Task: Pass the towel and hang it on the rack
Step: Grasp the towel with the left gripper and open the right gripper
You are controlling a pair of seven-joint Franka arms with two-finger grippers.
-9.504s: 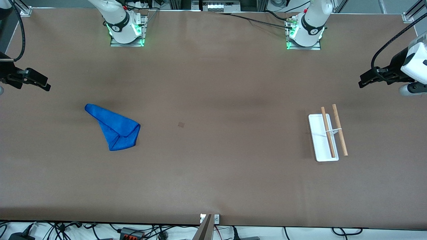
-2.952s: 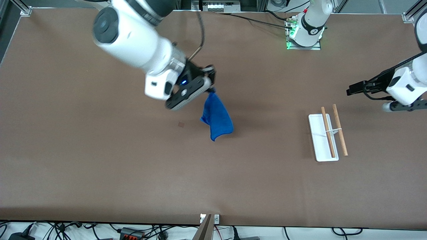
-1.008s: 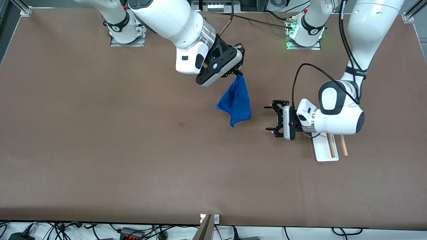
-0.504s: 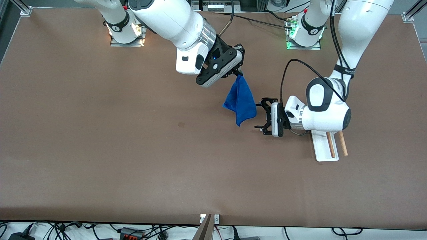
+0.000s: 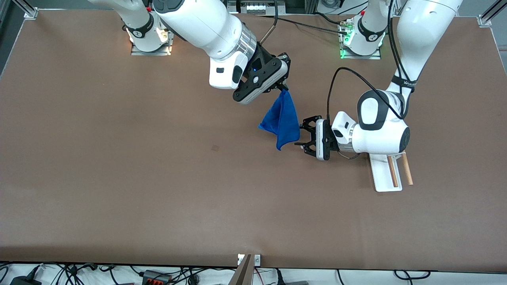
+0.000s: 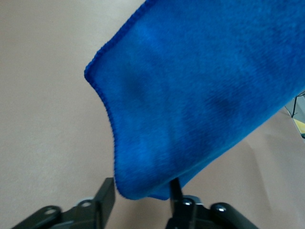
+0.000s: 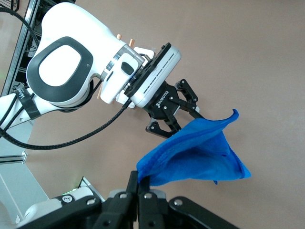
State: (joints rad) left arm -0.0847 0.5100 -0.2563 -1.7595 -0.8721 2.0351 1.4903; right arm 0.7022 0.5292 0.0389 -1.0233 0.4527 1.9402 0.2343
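A blue towel hangs in the air over the middle of the brown table, pinched at its top corner by the right gripper, whose fingers are clamped tight. The left gripper reaches in sideways, its half-parted fingers straddling the towel's lower edge. A good handover likely needs a firm pinch before the right lets go. The rack stands toward the left arm's end.
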